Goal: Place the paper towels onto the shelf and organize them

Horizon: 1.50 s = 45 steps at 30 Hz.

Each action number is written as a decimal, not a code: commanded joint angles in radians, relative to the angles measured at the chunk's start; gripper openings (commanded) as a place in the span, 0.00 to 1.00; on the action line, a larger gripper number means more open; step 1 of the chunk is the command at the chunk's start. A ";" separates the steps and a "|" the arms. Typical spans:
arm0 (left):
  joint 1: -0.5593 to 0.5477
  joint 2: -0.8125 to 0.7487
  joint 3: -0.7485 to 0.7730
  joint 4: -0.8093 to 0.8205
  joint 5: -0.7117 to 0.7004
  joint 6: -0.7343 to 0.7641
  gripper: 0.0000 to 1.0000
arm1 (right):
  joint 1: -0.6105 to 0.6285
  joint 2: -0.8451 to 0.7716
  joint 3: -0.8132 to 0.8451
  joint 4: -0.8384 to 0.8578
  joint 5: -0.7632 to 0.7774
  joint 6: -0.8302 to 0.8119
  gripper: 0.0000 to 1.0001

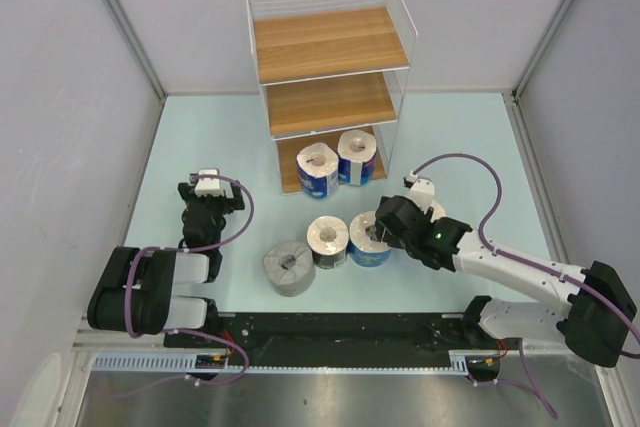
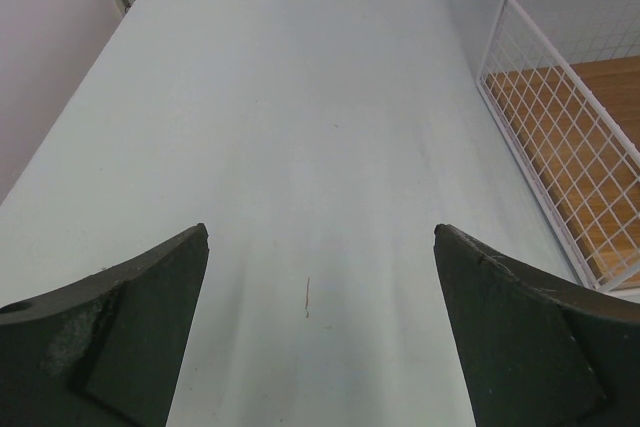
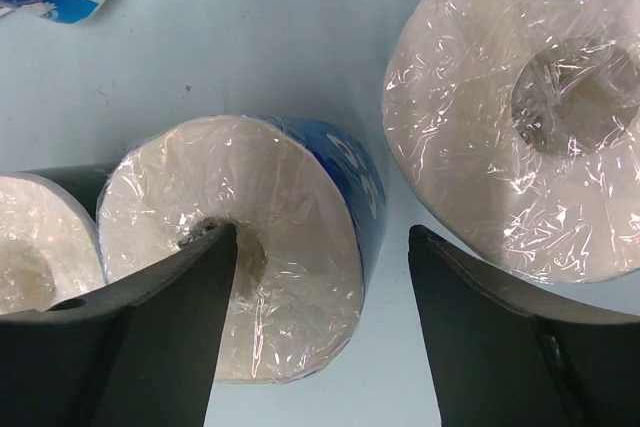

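- Your blue-wrapped roll stood on end on the bench, glossy film over its white top.
- Your right end effector hung spread wide over it.
- Your left end effector hung spread and empty near the shelf.

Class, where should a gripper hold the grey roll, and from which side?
Probably from above: the grey roll stands on end, core up. One of the jaws in the core, the other outside the wall on its free left; the dark roll crowds its right.
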 commanded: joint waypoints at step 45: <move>0.006 0.000 0.027 0.034 0.019 -0.006 1.00 | -0.069 -0.183 0.527 0.330 0.059 -0.650 0.31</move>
